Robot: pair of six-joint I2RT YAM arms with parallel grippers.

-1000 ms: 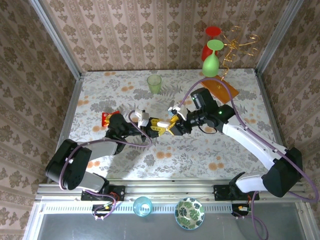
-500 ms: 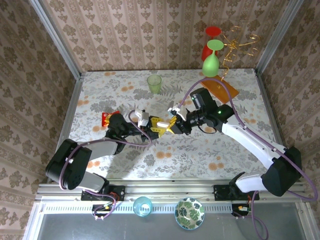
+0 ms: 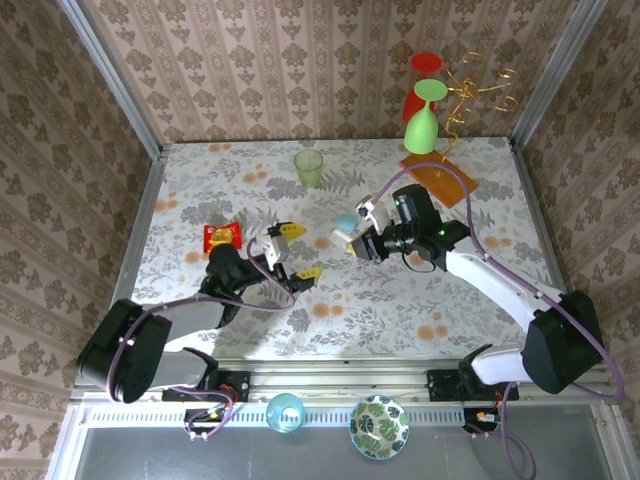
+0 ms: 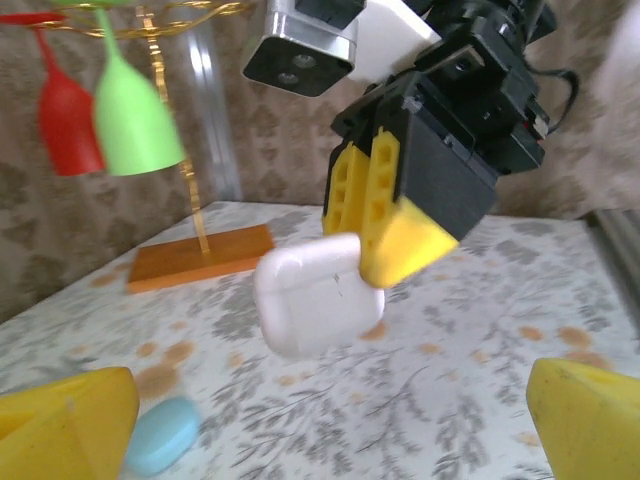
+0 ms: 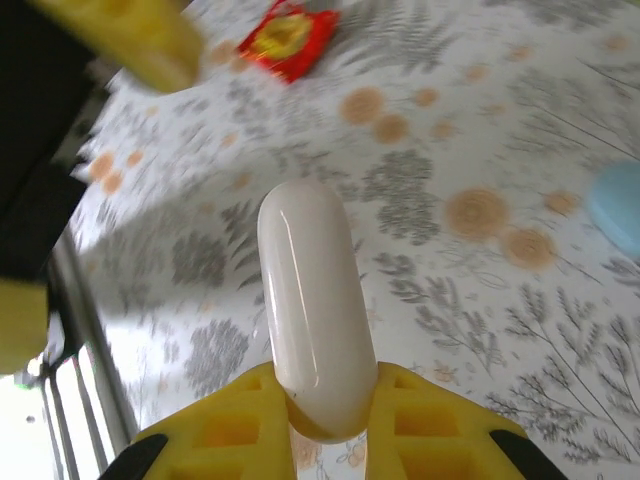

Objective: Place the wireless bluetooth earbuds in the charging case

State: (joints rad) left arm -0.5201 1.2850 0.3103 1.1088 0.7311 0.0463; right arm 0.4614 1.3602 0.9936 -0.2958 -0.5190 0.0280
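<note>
The white charging case (image 5: 312,300), lid closed, is pinched at its lower end between the yellow fingers of my right gripper (image 5: 320,405). In the top view that gripper (image 3: 357,243) holds it above the table's middle. The left wrist view shows the case (image 4: 315,295) hanging in the air under a right finger (image 4: 385,225). My left gripper (image 3: 298,251) sits just left of it, open wide, with nothing between its fingertips (image 4: 70,420). A pale-blue oval piece (image 3: 345,222) lies on the table beside the case, too blurred to identify. The earbuds are out of view.
A green cup (image 3: 309,167) stands at the back centre. A red snack packet (image 3: 222,236) lies on the left. At the back right an orange-based wire rack (image 3: 438,178) holds a green glass (image 3: 423,120) and a red one. Patterned walls enclose the table.
The grippers were together at the case. Now my left gripper has opened and drawn back left, while the right gripper has carried the case a little right and back, uncovering the pale-blue piece.
</note>
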